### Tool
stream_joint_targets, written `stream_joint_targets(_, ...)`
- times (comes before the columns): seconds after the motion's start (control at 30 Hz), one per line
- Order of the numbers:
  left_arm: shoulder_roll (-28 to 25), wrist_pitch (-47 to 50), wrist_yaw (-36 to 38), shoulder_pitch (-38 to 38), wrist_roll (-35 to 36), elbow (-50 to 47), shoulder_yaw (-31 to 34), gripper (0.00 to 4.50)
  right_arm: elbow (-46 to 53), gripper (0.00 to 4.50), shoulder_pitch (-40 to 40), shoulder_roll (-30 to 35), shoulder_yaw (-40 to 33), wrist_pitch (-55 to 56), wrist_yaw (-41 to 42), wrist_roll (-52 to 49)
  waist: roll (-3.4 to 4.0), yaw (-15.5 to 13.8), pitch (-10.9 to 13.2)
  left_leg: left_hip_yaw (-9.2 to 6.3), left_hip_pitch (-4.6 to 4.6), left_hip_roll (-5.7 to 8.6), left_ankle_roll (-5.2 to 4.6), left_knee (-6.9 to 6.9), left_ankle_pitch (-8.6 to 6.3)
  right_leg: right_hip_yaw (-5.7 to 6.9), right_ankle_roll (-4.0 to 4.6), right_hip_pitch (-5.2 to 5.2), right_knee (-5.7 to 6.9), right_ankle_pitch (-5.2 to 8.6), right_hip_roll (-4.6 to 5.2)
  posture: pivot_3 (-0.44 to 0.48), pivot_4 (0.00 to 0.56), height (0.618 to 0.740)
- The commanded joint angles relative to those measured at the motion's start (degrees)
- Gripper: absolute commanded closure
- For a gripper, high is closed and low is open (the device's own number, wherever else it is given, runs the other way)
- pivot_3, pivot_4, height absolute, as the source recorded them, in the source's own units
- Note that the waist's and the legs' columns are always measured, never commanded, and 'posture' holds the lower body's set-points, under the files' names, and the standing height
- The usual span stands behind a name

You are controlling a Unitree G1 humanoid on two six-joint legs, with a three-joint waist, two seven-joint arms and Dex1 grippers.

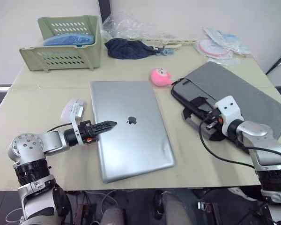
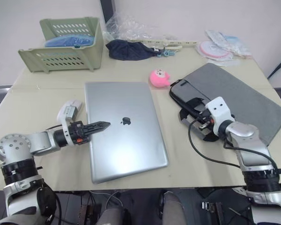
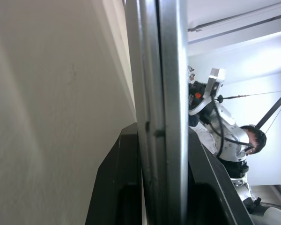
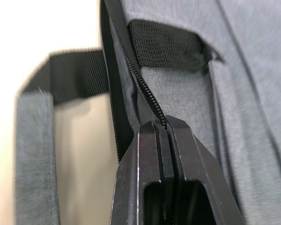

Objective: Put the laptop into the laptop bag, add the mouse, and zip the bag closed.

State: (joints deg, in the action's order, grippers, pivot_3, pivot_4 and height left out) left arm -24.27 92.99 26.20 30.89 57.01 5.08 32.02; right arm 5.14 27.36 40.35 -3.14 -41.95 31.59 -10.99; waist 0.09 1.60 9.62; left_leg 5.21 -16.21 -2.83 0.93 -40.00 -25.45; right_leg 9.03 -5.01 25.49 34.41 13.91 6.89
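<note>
left gripper [image 1: 110,124] is clamped on the left edge of the laptop [image 1: 131,133]: one black finger lies on top of the lid and points at the logo, and the left wrist view shows the silver edge pinched between both fingers [image 3: 114,183]. the laptop is shut, its left edge held up off the table [image 1: 51,101].

just behind that wrist, on the side away from the laptop, sits the mouse [image 1: 71,110], untouched.

right gripper [image 2: 200,123] is across the laptop from the left one, down on the near open edge of the laptop bag [image 2: 243,101]. the right wrist view shows the jaws pressed together with the zipper track [image 4: 145,91] running right into the tips. looks like it is pinching the bag's zip edge, probably to hold the mouth open.

beyond the laptop's far right corner, next to the bag, is a pink plush toy [image 1: 161,76]. not part of the job.

progress: early. laptop outside the bag, mouse out, zip undone. all three steps remain; the laptop insert is being set up.
</note>
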Motion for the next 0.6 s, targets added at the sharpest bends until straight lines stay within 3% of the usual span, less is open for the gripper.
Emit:
stream_joint_targets(0.03, 0.5, -0.49, -0.6, 0.64, 1.39, -3.4, -0.23, 4.09, 6.84, 4.49, 5.79, 0.39, -2.49, -9.21, -0.1, -3.69, 0.0, 0.0, 0.0, 0.0, 0.0, 0.0, 0.0, 0.0, 0.0, 0.0, 0.0, 0.0, 0.0, 0.0, 0.0, 0.0, 0.15, 0.74)
stream_joint_targets(0.3, 1.75, -0.78, -1.01, 1.0, 1.0, -3.31, -0.2, 4.09, 7.32, 4.49, 14.62, -3.51, -4.11, -24.37, -4.07, -6.49, 0.0, -0.09, 0.0, -0.02, -0.02, 0.01, 0.0, 0.0, 0.0, 0.04, 0.0, 0.0, -0.03, 0.0, 0.0, 0.0, 0.15, 0.74)
stream_joint_targets(0.6, 2.68, -1.34, -1.44, 0.87, 1.16, -3.6, 0.01, 4.09, 8.42, 4.49, 19.22, -9.41, -8.99, -35.66, -7.68, -9.65, 0.0, 0.04, 0.0, 0.0, 0.0, 0.01, 0.0, 0.0, 0.0, 0.05, 0.0, 0.0, -0.01, 0.0, -0.01, 0.0, 0.15, 0.74)
